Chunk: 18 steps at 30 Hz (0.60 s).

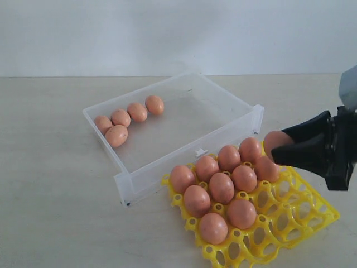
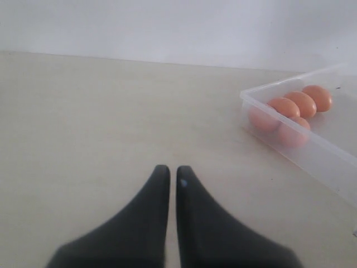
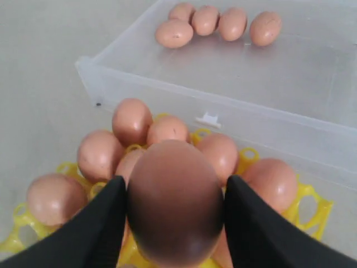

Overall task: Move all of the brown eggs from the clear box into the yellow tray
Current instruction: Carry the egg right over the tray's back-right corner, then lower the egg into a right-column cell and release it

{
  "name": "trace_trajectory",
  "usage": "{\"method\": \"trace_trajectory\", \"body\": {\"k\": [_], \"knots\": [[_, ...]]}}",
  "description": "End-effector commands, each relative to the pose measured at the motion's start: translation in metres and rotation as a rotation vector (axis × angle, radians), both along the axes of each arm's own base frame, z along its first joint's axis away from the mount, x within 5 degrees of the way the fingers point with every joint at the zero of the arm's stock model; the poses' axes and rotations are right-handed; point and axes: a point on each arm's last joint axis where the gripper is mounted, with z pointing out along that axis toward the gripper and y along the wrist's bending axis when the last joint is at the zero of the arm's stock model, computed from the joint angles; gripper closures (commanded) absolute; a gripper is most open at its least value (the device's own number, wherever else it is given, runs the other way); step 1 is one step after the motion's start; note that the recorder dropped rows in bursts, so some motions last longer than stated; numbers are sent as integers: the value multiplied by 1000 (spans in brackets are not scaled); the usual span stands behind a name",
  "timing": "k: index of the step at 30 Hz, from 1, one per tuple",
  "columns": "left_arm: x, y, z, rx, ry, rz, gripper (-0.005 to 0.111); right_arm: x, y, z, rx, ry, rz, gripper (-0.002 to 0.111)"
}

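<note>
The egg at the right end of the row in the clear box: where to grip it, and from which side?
Come from above and close across the middle of that end egg. It lies on the floor of the clear box, and its neighbour seems to touch one side, so the grip probably fits best on the two free sides, across the row.

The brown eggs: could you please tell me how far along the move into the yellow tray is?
Done: ten brown eggs sit in the yellow tray. In hand: the right hand grips one more egg just above the tray. Left: five eggs lie in the clear box. The left hand is shut and empty.
</note>
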Motion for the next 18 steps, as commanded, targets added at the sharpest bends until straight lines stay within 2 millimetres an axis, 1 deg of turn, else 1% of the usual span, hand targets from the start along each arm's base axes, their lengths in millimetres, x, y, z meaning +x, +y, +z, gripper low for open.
{"method": "trace_trajectory", "body": {"k": [1, 4, 6, 8, 12, 14, 18], "knots": [[0, 0, 0, -4, -5, 3, 103, 0, 9, -10, -85, -52, 67, 108], [0, 0, 0, -4, -5, 3, 103, 0, 26, -19, -66, -33, 156, 108], [0, 0, 0, -4, -5, 3, 103, 2, 33, -29, -78, -29, 211, 108], [0, 0, 0, -4, -5, 3, 103, 4, 33, -36, -72, -11, 211, 108], [0, 0, 0, -4, -5, 3, 103, 8, 34, -37, -14, -3, 162, 108], [0, 0, 0, -4, -5, 3, 103, 7, 34, -36, -1, 3, 173, 108], [0, 0, 0, -4, -5, 3, 103, 2, 36, -37, 36, 93, 196, 108]]}}
